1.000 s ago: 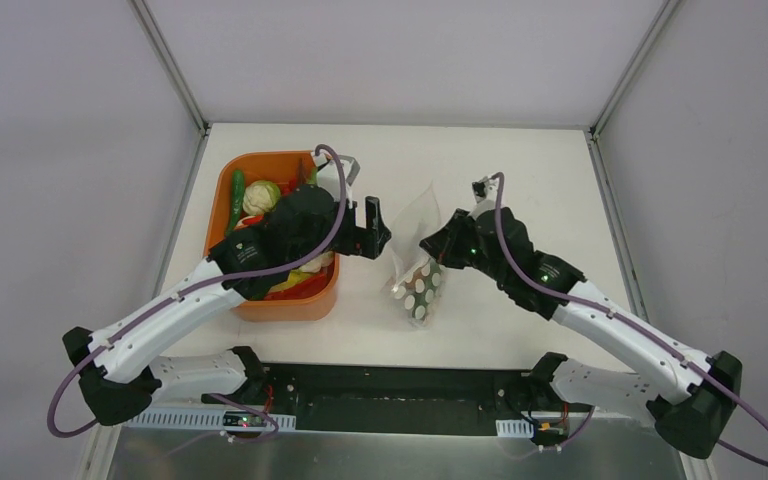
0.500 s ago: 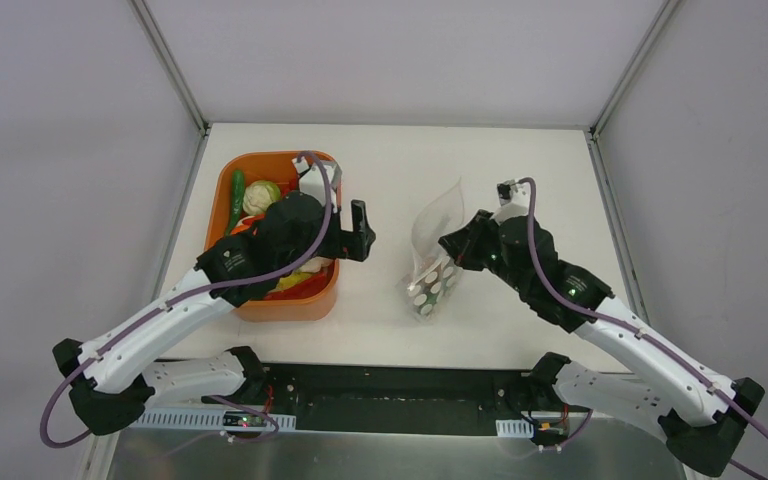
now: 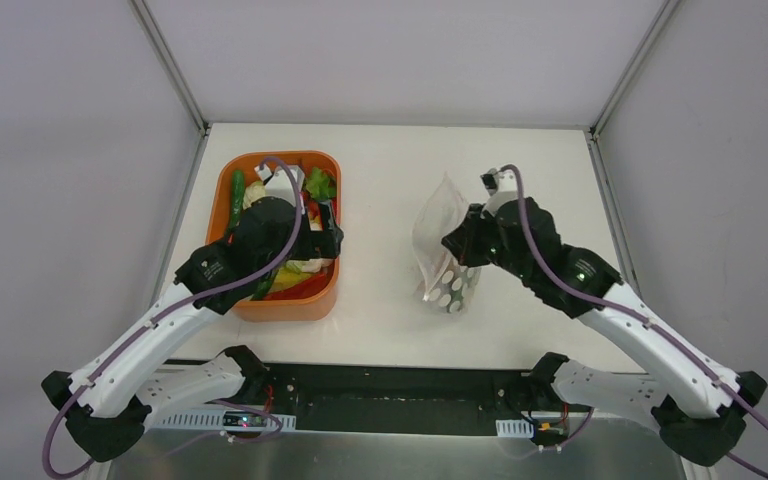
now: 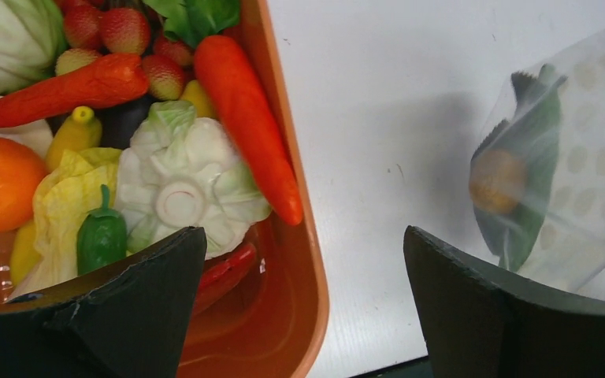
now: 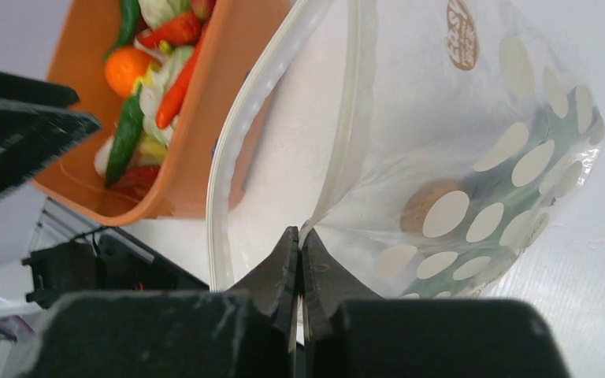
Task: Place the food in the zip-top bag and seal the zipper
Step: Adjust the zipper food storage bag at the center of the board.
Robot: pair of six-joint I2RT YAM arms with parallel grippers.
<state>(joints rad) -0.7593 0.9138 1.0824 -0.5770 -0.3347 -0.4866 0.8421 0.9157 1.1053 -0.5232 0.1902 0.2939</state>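
The zip-top bag [image 3: 435,225] is on the right half of the bench [image 3: 390,160], well apart from the left hand [image 3: 322,222] and directly at the right hand [image 3: 457,245]. The right hand is clenched on the edge of the bag, close to the zipper [image 5: 352,94], and it holds this side lifted. The dotted lower end of the bag is down near the bench. The mouth of the bag is not sealed: in the right wrist view its two lips stand apart. Inside the bag lie one round orange piece [image 4: 498,179] and one green piece [image 4: 532,150].

The left hand is fully released, its fingers spread wide, and it holds nothing. It hangs above the right side of the orange tub [image 3: 270,158]. In the left wrist view one finger [image 4: 126,307] is over the food [image 4: 181,181] in the tub and the other finger is over the bench, beside the bag. The tub contains a whitish cabbage, a carrot [image 4: 244,118], strawberries [image 4: 126,27] and a small green pepper [image 4: 101,236].
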